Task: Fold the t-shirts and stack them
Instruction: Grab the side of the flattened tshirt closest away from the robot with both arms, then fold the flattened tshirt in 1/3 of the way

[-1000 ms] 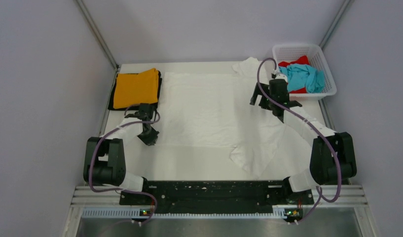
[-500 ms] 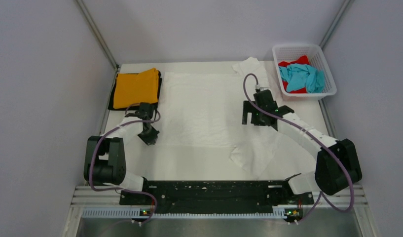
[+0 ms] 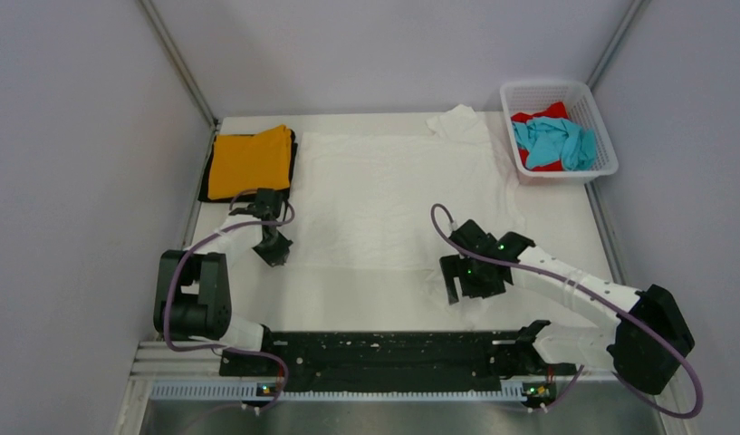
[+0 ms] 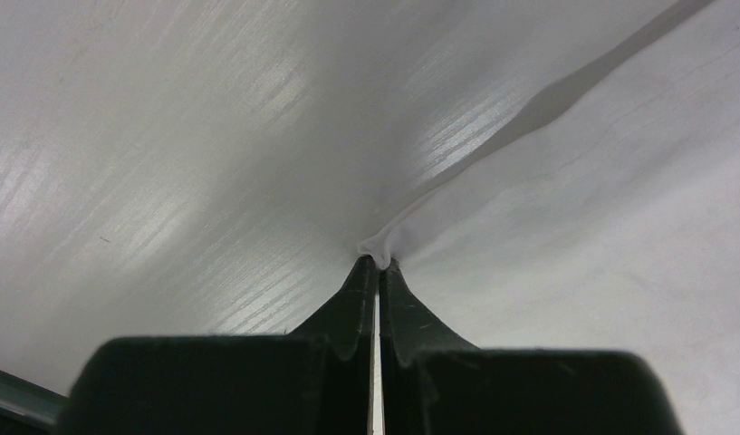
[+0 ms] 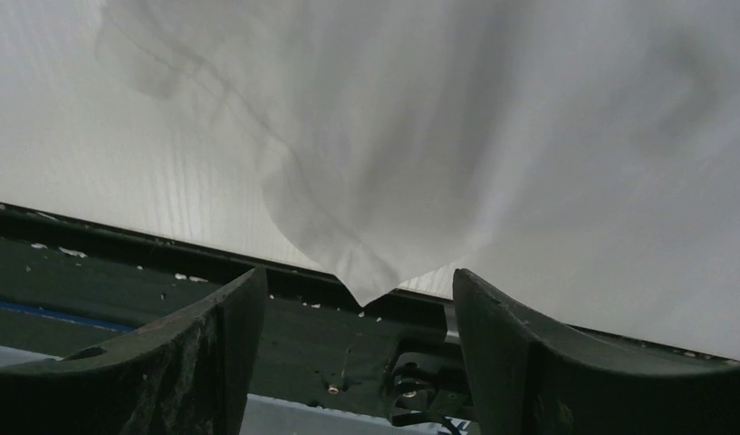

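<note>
Teal tee [image 3: 556, 140] + red tee [image 3: 549, 112] — in mesh basket [image 3: 540, 88], far R corner

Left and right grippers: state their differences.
The left gripper is shut, pinching the white t-shirt; the right gripper is open, a shirt corner ungripped between its jaws. The left sits at the shirt's left side, the right at its near corner. Both address the same shirt.

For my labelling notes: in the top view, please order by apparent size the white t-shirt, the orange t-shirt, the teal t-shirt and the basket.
1. white t-shirt, spread out
2. basket
3. orange t-shirt, folded, somewhat smaller than the basket
4. teal t-shirt, crumpled in the basket
</note>
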